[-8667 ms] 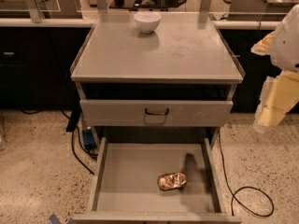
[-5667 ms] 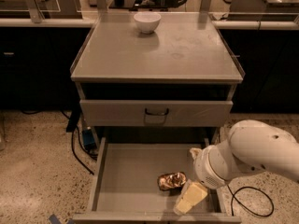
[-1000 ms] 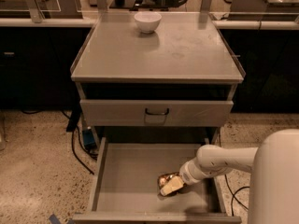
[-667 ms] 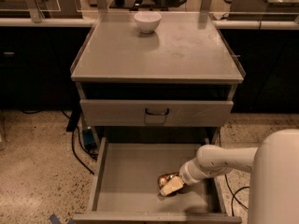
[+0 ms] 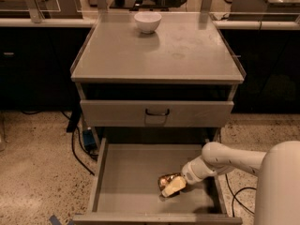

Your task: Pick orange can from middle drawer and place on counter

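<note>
Gripper (image 5: 172, 187) at orange can (image 5: 164, 179) in middle drawer (image 5: 133, 175)

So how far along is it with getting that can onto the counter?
Done: the middle drawer stands open. In hand: the gripper is down at the orange can, which lies on its side on the drawer floor; whether it is gripped, I cannot tell. Left: lifting the can and setting it on the counter, where a white bowl sits at the back.
</note>
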{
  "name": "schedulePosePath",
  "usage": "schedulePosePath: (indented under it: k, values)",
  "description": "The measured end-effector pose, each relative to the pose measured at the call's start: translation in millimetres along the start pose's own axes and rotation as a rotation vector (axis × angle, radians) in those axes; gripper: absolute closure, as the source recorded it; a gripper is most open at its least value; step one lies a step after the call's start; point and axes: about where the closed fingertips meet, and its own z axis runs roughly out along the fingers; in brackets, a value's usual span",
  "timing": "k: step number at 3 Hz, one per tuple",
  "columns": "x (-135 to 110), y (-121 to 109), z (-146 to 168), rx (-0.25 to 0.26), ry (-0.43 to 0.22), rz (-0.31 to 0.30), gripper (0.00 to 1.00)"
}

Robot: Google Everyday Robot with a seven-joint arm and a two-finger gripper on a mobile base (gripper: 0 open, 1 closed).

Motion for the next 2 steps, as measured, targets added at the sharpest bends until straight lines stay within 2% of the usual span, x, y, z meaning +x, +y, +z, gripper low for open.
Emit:
schedulePosePath:
  k: [1,2]
  values:
    - [-1.2,3.7,-2.9,-0.044,0.022,-0.017,0.00]
    - [-1.2,3.7,-2.8,-0.043,0.023,-0.017,0.00]
